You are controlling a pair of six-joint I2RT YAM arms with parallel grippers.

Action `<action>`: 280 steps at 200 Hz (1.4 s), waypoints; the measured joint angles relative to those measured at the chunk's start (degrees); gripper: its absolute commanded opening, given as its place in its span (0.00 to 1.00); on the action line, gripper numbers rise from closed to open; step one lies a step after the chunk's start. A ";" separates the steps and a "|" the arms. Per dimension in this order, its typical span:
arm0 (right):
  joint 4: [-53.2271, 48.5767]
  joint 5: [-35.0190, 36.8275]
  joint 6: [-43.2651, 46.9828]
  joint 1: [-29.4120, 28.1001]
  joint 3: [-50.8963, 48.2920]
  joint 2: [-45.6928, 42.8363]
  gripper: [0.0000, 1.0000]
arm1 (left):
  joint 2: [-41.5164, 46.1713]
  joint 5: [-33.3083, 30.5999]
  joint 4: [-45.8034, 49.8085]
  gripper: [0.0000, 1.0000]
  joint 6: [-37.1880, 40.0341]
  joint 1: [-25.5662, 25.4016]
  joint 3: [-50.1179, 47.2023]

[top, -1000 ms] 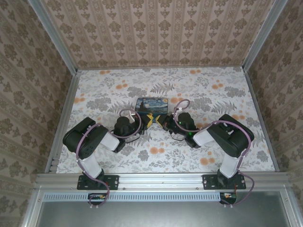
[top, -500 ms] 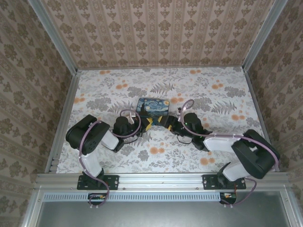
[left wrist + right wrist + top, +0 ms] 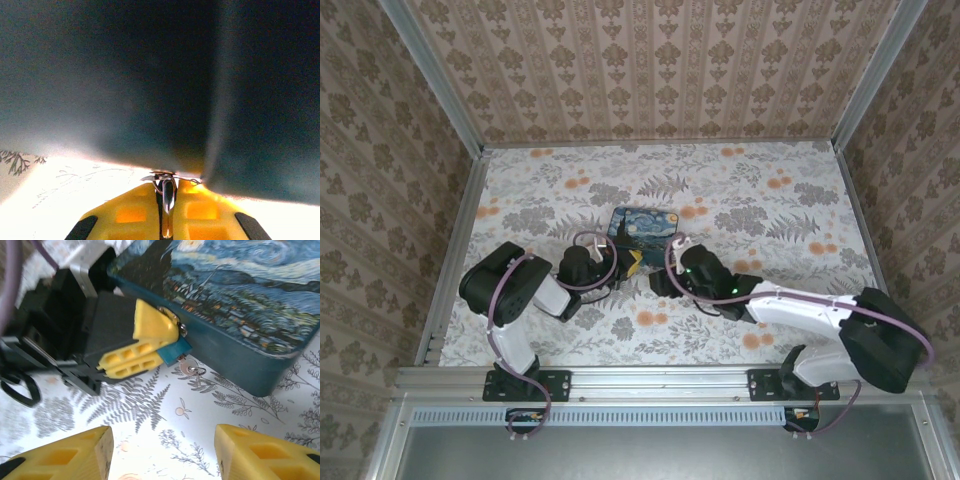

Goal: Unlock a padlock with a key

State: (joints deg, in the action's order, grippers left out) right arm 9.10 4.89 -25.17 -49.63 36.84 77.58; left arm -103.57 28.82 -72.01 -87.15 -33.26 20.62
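In the right wrist view my left gripper [image 3: 167,342] has its yellow fingers shut on the small blue padlock [image 3: 176,352], right against the near wall of the Starry Night box [image 3: 240,305]. The key [image 3: 188,368] sticks out of the padlock's free end, with a small wire ring on its round head. My right gripper [image 3: 162,455] stands open a short way off the key, with nothing between its fingers. The left wrist view has the left gripper [image 3: 168,182] pinched on a thin metal part [image 3: 168,195] under the dark box wall. From above, both grippers [image 3: 632,262] [image 3: 658,277] meet at the box's front.
The box [image 3: 642,222] sits mid-table on the floral cloth [image 3: 770,200]. Patterned walls and metal rails [image 3: 455,250] close in the left, right and back. The right arm [image 3: 800,305] lies low and stretched across the near right part of the table.
My right gripper has opened and let go of the key, then drawn back a little toward the near side. The right arm has stretched out low. The left gripper has stayed put.
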 measured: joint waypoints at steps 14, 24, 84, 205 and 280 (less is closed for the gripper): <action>-1.14 3.48 3.32 -1.86 1.51 2.67 0.55 | 0.00 0.04 0.00 0.00 0.00 0.00 0.00; -1.97 5.90 5.86 -2.99 2.67 4.70 0.53 | 0.00 0.15 -0.02 0.00 0.00 0.00 0.00; -3.65 14.43 15.19 -5.55 8.07 12.07 0.43 | 0.00 0.61 0.00 0.00 0.00 0.00 0.00; -4.22 17.66 19.04 -5.03 13.51 19.34 0.35 | 0.00 1.03 0.00 0.00 0.00 0.00 0.00; -4.61 17.00 19.08 -4.24 15.61 21.49 0.21 | 0.02 0.44 0.11 0.00 0.00 -0.02 -0.39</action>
State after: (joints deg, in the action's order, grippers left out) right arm 4.49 21.89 -6.09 -53.87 52.45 99.07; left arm -103.55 29.26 -71.90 -87.15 -33.28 20.23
